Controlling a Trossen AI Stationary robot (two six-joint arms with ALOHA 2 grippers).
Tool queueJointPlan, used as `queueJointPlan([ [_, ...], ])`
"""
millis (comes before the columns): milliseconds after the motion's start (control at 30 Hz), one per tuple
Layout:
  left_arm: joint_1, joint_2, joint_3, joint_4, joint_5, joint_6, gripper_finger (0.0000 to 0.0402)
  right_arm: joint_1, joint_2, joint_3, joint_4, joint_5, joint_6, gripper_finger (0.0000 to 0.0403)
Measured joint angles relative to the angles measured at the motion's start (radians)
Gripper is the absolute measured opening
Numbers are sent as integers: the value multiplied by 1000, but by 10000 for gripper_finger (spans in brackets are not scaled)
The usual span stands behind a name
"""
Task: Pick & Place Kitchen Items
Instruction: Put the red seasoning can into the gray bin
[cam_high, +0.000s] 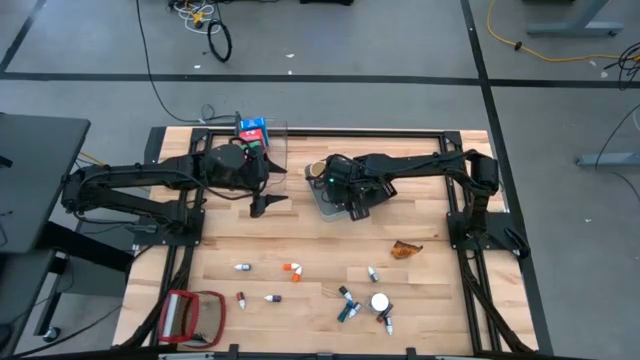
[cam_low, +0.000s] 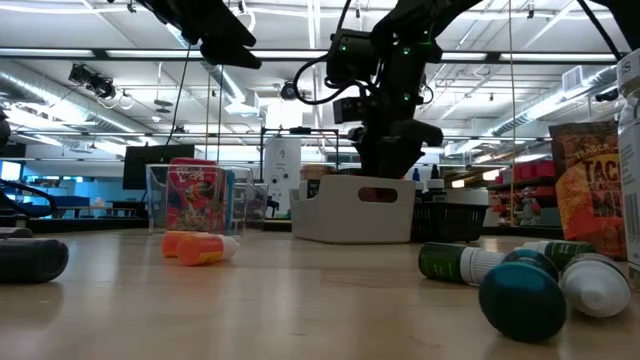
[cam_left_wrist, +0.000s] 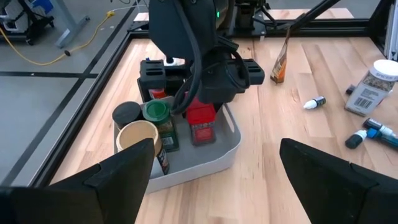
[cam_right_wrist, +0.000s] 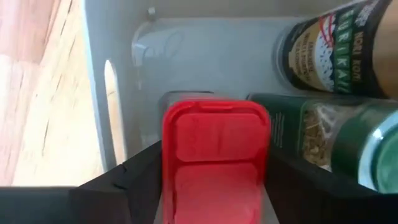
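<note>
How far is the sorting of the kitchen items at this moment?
Partly done. Several jars already stand in the grey bin, and cartons are in the clear bin. The right gripper holds a red-capped container inside the grey bin. The left gripper is open and empty. About ten small bottles remain on the table.

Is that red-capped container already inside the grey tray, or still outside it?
Inside. The red-capped container stands upright within the grey tray, beside the green-lidded jar, with the right gripper jaws closed on either side of it.
</note>
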Motion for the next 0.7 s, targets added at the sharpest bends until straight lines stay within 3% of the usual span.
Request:
queueJointPlan([
  [267, 0, 0, 0, 0, -1, 0, 355, 0, 0, 0, -1, 65, 38, 285],
  [533, 0, 0, 0, 0, -8, -2, 355, 34, -14, 0, -16, 189, 91, 277],
  [700, 0, 0, 0, 1, -8, -3, 355, 73, -28, 0, -54, 329, 90, 267],
])
